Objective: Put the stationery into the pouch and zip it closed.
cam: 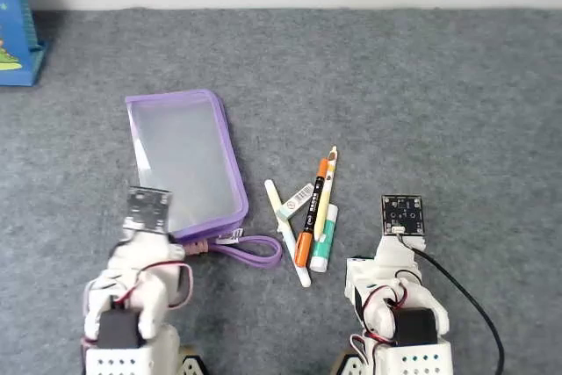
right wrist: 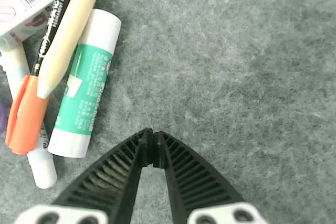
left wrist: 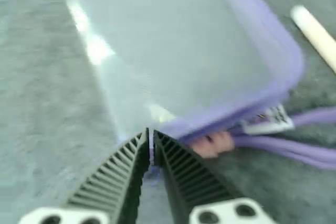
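Note:
The clear pouch with purple trim lies flat on the grey carpet, with its purple strap and pink zipper pull at the near end. My left gripper is shut, with its tips at the pouch's near edge beside the pull. To the pouch's right lies the stationery pile: a green glue stick, an orange-capped marker, a cream pen, a white pen and a barcoded eraser. My right gripper is shut over bare carpet, just right of the glue stick.
A blue box stands at the back left corner by the white wall. Open carpet stretches to the right of the pile and behind the pouch. A black cable trails from the right arm.

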`<action>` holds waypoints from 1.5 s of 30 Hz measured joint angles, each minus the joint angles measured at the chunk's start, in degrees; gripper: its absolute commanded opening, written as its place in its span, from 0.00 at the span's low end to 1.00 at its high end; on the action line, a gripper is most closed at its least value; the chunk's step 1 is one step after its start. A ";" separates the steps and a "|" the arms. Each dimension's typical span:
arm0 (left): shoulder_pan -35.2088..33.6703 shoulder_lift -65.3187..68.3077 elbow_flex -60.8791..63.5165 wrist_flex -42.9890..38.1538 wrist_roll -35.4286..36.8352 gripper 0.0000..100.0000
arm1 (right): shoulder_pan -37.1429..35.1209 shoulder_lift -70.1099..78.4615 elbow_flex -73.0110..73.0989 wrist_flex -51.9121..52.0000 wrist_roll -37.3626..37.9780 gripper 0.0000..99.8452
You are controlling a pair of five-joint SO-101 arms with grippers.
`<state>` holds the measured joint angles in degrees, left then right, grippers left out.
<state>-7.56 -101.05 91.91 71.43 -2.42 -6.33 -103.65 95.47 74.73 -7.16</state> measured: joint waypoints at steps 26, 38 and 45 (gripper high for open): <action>-25.76 -0.18 -2.11 -2.55 -4.66 0.02 | 2.20 0.00 0.00 -2.37 21.27 0.01; -25.76 0.00 -2.11 -4.22 -4.66 0.02 | -6.15 2.46 -14.24 1.05 27.16 0.01; -25.76 0.00 -2.11 -4.31 -4.66 0.05 | -13.36 21.54 -27.34 1.05 27.34 0.01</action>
<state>-33.32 -101.05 89.80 67.12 -7.08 -19.69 -82.11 68.13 75.78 20.18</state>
